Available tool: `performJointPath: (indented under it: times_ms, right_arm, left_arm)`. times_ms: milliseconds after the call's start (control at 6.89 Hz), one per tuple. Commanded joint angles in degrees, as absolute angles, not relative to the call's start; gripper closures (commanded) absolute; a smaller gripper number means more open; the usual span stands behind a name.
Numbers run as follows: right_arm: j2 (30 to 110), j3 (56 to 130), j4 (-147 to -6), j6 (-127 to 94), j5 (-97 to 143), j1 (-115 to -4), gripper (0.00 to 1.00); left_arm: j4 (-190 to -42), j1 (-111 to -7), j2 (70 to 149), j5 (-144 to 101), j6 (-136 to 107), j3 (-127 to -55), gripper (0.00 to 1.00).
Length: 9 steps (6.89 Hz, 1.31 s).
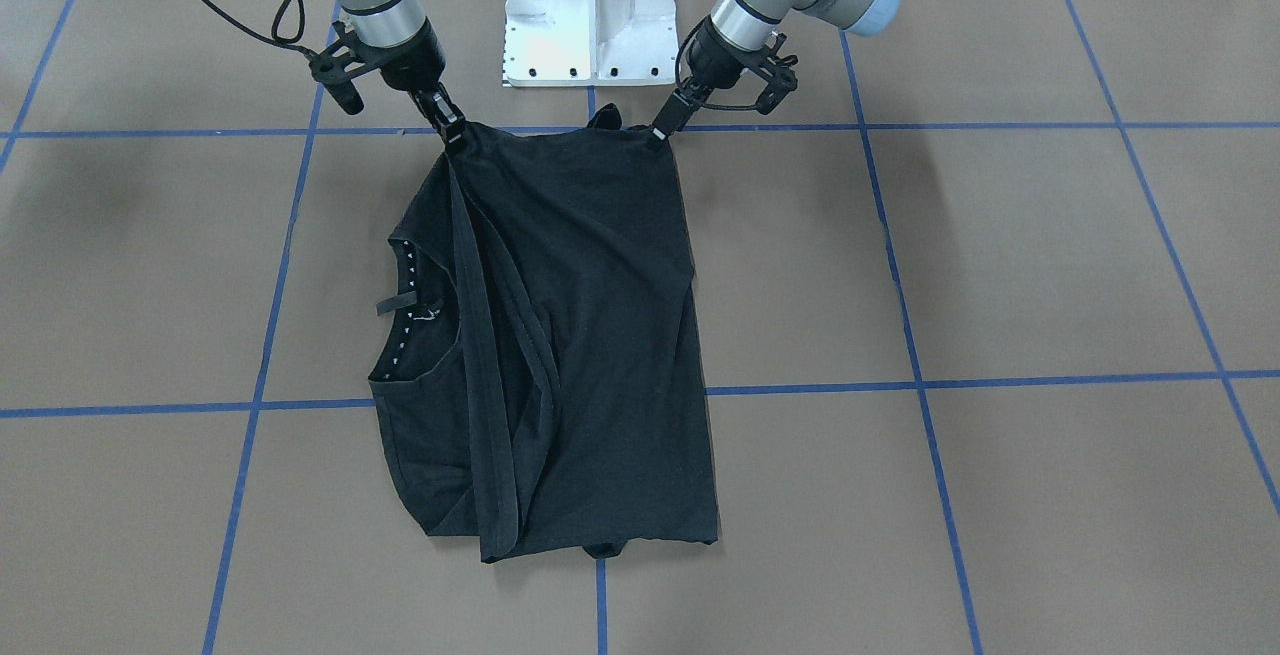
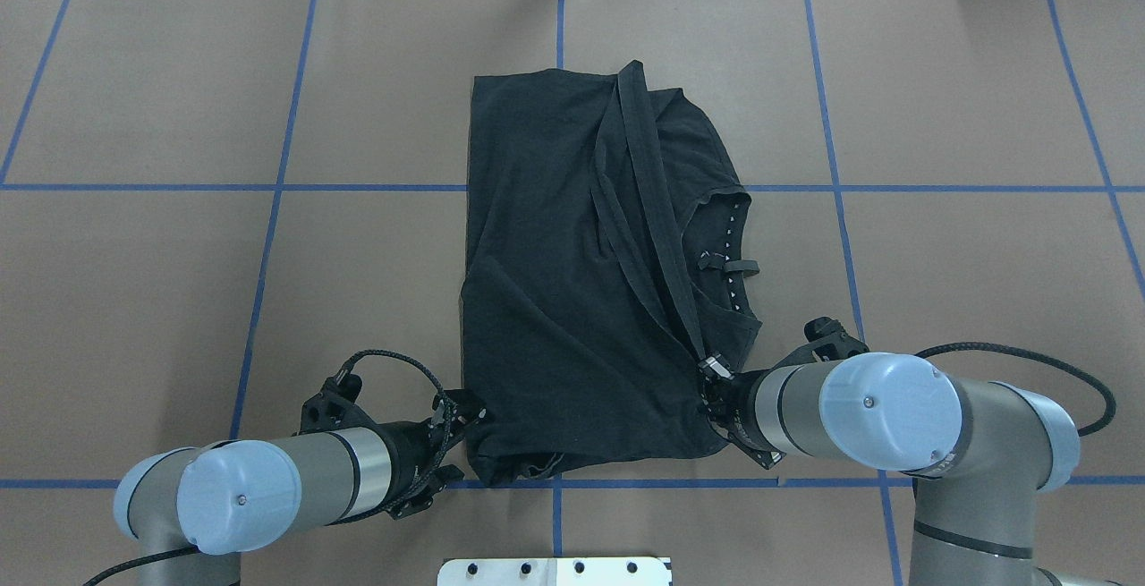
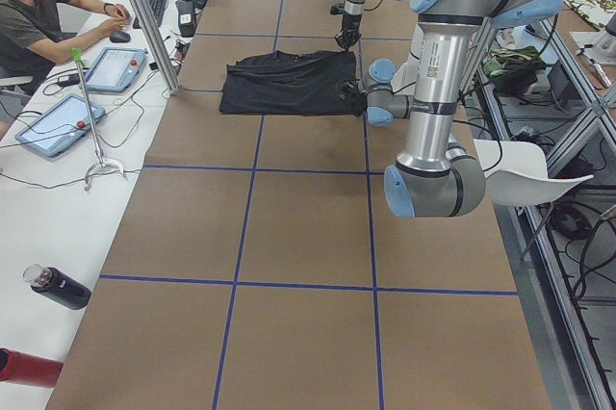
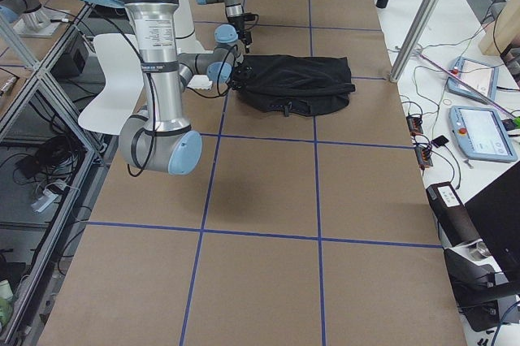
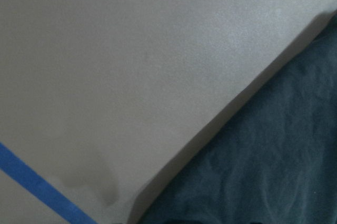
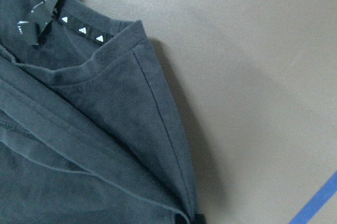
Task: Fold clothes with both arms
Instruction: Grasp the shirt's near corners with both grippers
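The black T-shirt [image 1: 590, 335] [image 2: 555, 300] lies folded lengthwise on the brown table, its neck opening [image 2: 729, 246] with white triangle marks turned toward my right side. Its edge nearest the robot's base runs straight between the two grippers. At that edge's one corner my left gripper [image 1: 657, 138] [image 2: 474, 411] is open at the cloth. My right gripper [image 1: 450, 130] [image 2: 711, 371] pinches the other corner, where a folded hem strip ends. The left wrist view holds only the shirt's cloth [image 5: 274, 171] and table. In the right wrist view the shirt's collar and folded hem [image 6: 79, 129] fill the left.
The white base plate [image 1: 588, 15] stands just behind the shirt's gripped edge. Blue tape lines [image 1: 920, 375] cross the brown table. A person [image 3: 38, 15] sits at a side desk with tablets [image 3: 53, 121], beside a metal post [image 3: 144, 20]. Bottles [image 3: 58, 287] lie there.
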<state>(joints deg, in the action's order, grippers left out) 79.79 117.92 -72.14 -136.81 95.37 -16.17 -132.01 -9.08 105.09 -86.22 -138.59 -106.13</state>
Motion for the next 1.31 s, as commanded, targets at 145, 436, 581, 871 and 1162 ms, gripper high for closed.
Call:
performJointPath:
  times_ms: [145, 436, 581, 871, 1162]
  right_arm:
    - [81.56, 117.33, -66.97, -139.48, 95.45, -16.43, 1.00]
    - [81.56, 117.42, -66.97, -139.57, 95.45, -16.44, 1.00]
    - [81.56, 117.42, -66.97, -139.57, 95.45, -16.44, 1.00]
    - [81.56, 117.42, -66.97, -139.48, 95.36, -16.52, 1.00]
    - [81.56, 117.33, -66.97, -139.48, 95.45, -16.61, 1.00]
  left_arm:
    - [-132.01, -8.97, 105.29, -86.22, -138.69, -105.56, 0.18]
    - [-132.01, -8.27, 105.38, -86.22, -139.83, -105.38, 0.25]
    - [-132.01, -8.00, 105.38, -86.13, -139.92, -104.86, 0.30]
    - [-132.01, -7.82, 106.69, -86.13, -140.79, -103.80, 0.49]
    - [-132.10, -7.91, 106.87, -86.13, -141.50, -103.71, 1.00]
